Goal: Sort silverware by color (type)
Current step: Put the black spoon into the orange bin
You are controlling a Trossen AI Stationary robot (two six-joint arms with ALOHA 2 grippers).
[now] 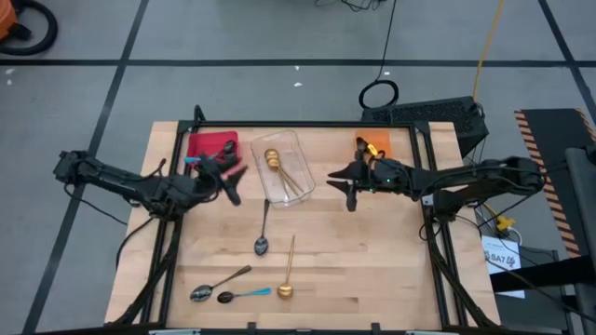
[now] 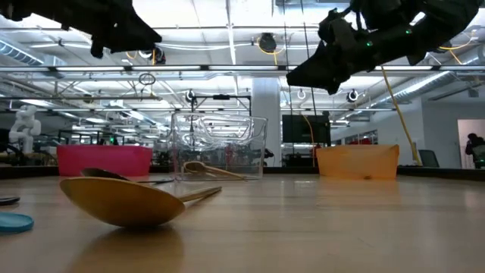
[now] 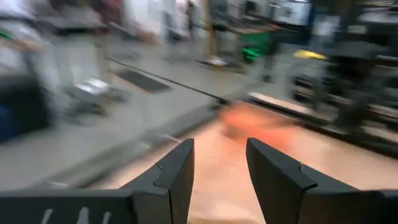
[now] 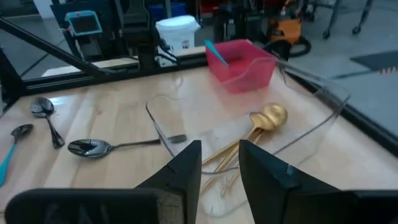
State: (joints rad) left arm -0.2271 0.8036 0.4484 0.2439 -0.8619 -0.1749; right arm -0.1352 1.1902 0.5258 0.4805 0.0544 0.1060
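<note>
Three bins stand along the far edge: a red bin (image 1: 212, 146) with a blue-handled spoon (image 4: 217, 55) in it, a clear bin (image 1: 282, 167) holding gold spoons (image 4: 261, 124), and an orange bin (image 1: 372, 144). Loose on the table lie a dark spoon (image 1: 264, 231), a gold spoon (image 1: 289, 270), a silvery spoon (image 1: 219, 284) and a blue-handled spoon (image 1: 244, 295). My left gripper (image 1: 231, 181) hovers open between the red and clear bins. My right gripper (image 1: 343, 186) hovers open to the right of the clear bin, pointing at it. Neither gripper has anything between its fingers.
A black frame runs around the table's edges. A spoon lies on the wood between the clear bin and the near spoons; the table's right half in front of the orange bin (image 2: 358, 161) is bare. The room beyond holds racks and equipment.
</note>
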